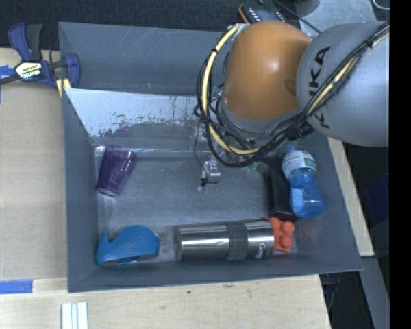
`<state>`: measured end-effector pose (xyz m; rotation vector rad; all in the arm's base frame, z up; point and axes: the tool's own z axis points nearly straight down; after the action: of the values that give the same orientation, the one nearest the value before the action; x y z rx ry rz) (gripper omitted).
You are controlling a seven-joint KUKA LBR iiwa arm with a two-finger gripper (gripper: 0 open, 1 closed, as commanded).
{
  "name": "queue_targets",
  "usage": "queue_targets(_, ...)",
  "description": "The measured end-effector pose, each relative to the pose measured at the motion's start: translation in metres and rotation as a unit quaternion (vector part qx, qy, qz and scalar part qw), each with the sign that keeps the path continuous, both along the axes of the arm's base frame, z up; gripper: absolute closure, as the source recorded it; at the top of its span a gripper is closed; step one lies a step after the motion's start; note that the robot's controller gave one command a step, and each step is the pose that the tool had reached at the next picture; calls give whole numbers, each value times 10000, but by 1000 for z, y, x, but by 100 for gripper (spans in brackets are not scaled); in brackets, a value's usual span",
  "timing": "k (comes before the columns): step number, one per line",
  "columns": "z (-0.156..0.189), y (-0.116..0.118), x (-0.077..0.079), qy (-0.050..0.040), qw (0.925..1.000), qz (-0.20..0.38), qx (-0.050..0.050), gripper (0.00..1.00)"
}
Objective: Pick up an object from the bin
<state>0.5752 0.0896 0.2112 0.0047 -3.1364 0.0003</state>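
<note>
My gripper [209,175] pokes out below the arm's orange cover, over the bin's floor near the middle. A steel flask [222,242] with a black band lies on its side along the front wall, below the gripper, with a separate lumpy orange thing at its right end. To the right, a blue plastic bottle [303,184] with a white label leans against the right wall. A black oblong thing [277,192] lies beside that bottle, partly hidden by the arm. No loose thing touches the gripper.
A purple translucent cup [114,170] lies on its side at the left. A blue rounded plastic thing [127,245] sits in the front left corner. The arm and its cables cover the bin's back right part.
</note>
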Motion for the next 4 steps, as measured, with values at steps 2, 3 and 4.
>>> queue_targets(2,-91,-30,-45,-37,9932,1161,8,0)
queue_targets(3,-57,-74,-82,-65,9991,420,0,0)
queue_targets(4,-92,-22,-90,-43,9899,1418,7,0)
